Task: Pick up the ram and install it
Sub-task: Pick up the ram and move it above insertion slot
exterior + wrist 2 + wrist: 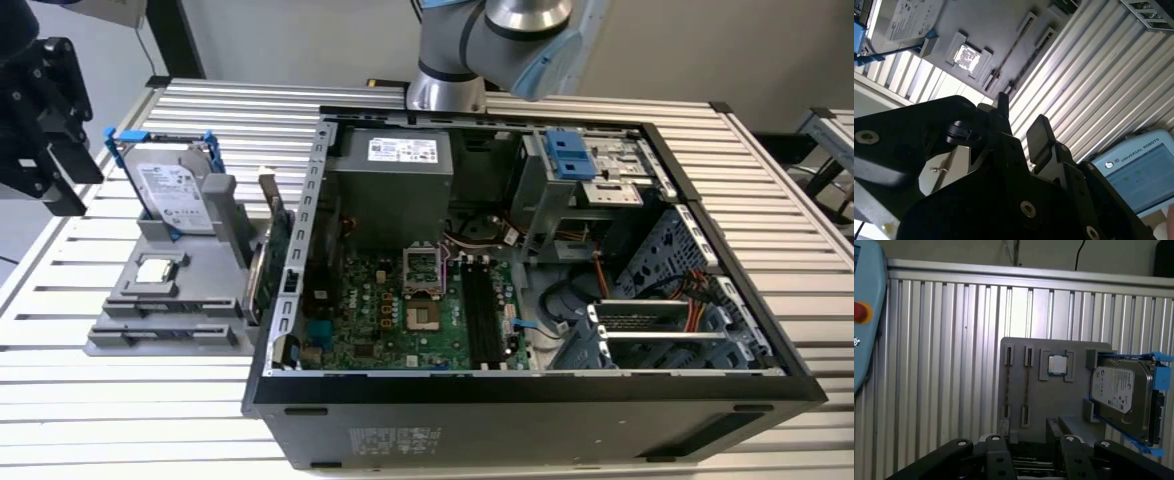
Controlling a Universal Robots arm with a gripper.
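First wrist view: my hand (1031, 449) hangs open and empty near the grey holder (1054, 402). The ram (1007, 386) stands on edge in that holder, so pickup and install are both left.

Pendant (866, 315) cut by the edge (arm (454, 50) likewise); hard drive (1119, 400) partly cropped.

My black pincer (1021, 119) looms in the foreground, fingers (1040, 131) apart with nothing between them. Past the tips, on the ribbed bench (1094, 80), a grey holder (999, 25) carries a chip (967, 55), a blue-framed drive (911, 17) and two thin ram sticks (1011, 49) standing edge-on. A pale blue pendant (1141, 170) sits in a frame corner.
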